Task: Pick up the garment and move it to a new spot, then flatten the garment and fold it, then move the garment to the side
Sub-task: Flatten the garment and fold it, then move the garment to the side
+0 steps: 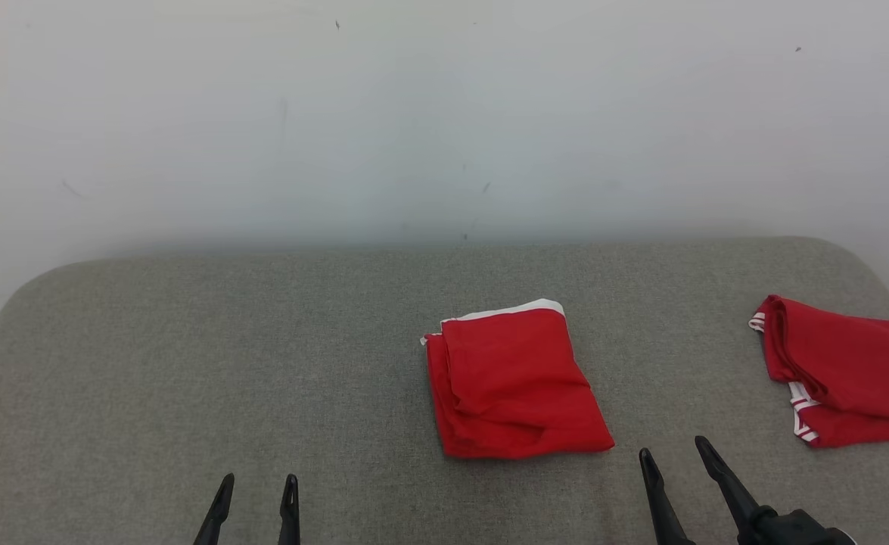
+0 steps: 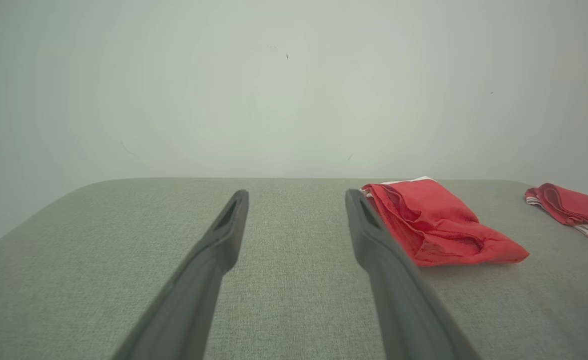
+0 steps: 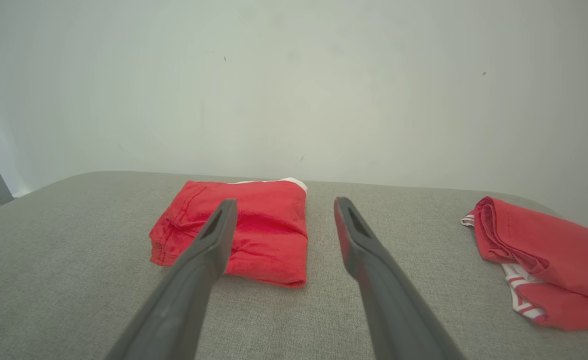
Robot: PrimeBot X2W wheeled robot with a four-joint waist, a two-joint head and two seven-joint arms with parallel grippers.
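Down front the left gripper (image 1: 259, 478) and right gripper (image 1: 673, 446) hover low, jaws apart and empty, fingers pointing ahead, and just past the right one the red garment (image 1: 512, 378) lies folded mid-surface on the grey table (image 1: 187, 363), so folding looks done and only the move aside is left, perhaps towards the second red garment (image 1: 845, 371) far right.

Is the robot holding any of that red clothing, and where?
Nothing. The left gripper and right gripper are open, clear of the folded garment.
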